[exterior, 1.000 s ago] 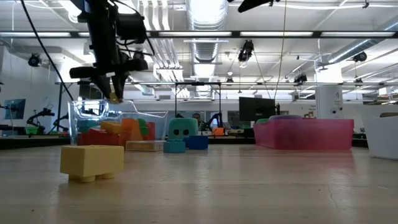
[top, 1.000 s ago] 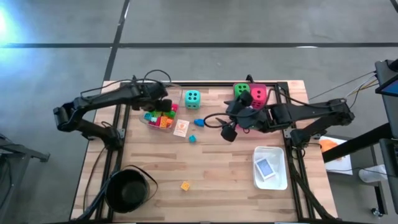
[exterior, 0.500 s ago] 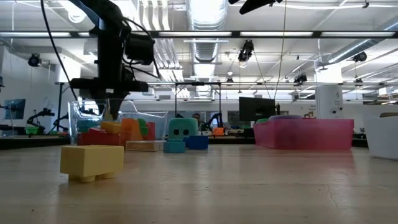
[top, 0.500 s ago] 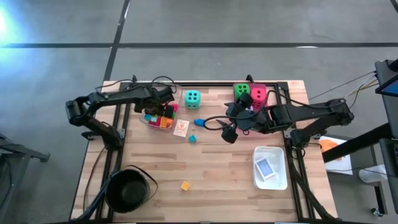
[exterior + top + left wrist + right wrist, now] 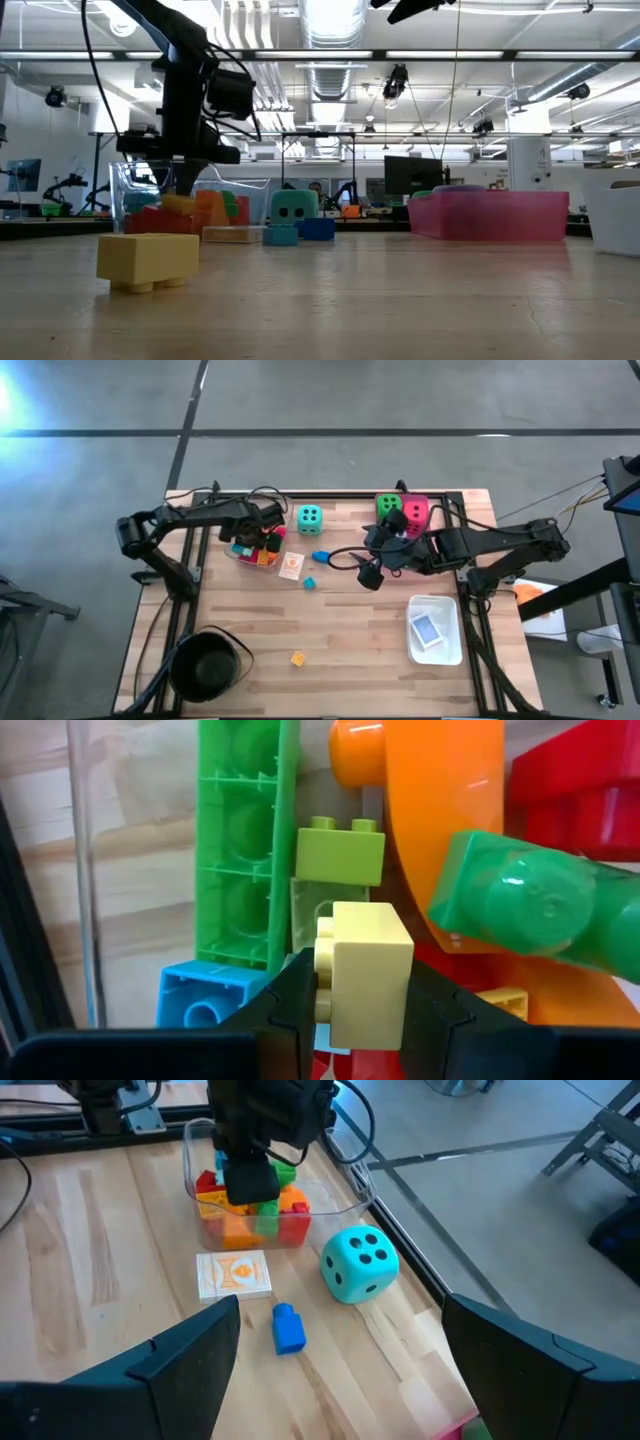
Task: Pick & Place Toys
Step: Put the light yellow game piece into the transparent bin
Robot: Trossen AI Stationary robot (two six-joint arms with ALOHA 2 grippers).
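My left gripper (image 5: 264,538) hangs over the clear tray (image 5: 240,555) of multicoloured blocks at the far left. It is shut on a pale yellow block (image 5: 362,970). In the low view it (image 5: 186,178) reaches down inside the tray's wall (image 5: 128,190). My right gripper (image 5: 370,572) is open and empty near the table's middle, above the bare wood (image 5: 330,1380). A teal die (image 5: 309,518) rests beside the tray. A green die (image 5: 388,505) and a pink-red die (image 5: 416,511) sit at the far right. A picture card (image 5: 290,566) lies flat. My left gripper pinches the pale yellow block by two opposite sides (image 5: 325,982) between its two fingers (image 5: 288,1005), which point down from above. The block's studs face one finger. It hangs just over the green, orange and red blocks in the tray; whether it touches them I cannot tell.
A blue block (image 5: 320,556) and a small teal block (image 5: 309,583) lie near the card. A yellow block (image 5: 298,658) lies near the front. A round black pot (image 5: 207,665) stands front left, a white tray (image 5: 452,635) with cards front right, a pink tray (image 5: 490,214) at the far right.
My left gripper has gone down into the clear tray with the pale yellow block and shifted slightly toward the table's right. It stays shut on the block.
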